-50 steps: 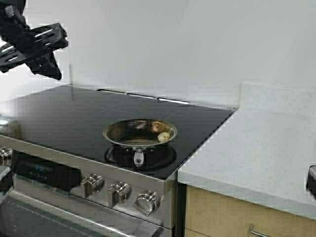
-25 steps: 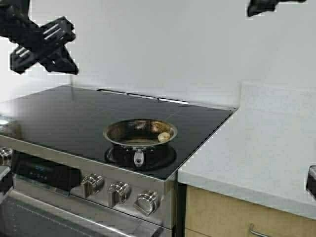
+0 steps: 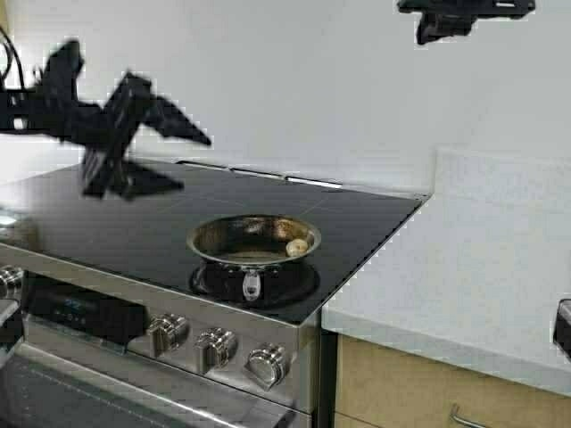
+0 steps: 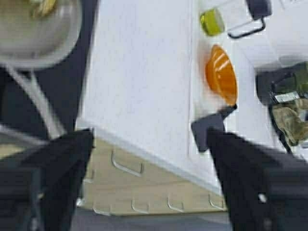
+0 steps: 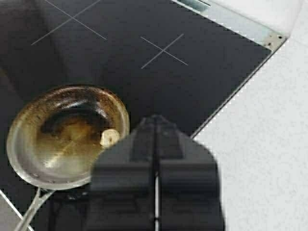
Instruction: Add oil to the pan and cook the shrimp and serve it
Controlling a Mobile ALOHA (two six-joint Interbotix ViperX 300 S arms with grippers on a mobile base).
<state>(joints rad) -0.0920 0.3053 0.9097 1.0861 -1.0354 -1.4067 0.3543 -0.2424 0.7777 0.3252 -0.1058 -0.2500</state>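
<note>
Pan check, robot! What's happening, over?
Left gripper open, above stovetop. Right gripper shut, high over counter. Pan on burner, one shrimp inside. Nothing blocking.

A black glass stove top (image 3: 116, 209) carries the pan (image 3: 253, 242), which sits on the front right burner near the knobs; one pale shrimp (image 3: 296, 248) lies inside the pan against its right wall; the pan's short handle points toward the stove's front edge. Just right of the stove runs a pale speckled tabletop (image 3: 464, 276), butting against the stove's side; in the left wrist view an orange bowl (image 4: 221, 75) rests on the tabletop, with a clear jug of yellow oil (image 4: 211, 21) just beside it, and a dark bundle (image 4: 288, 103) near the bowl.
</note>
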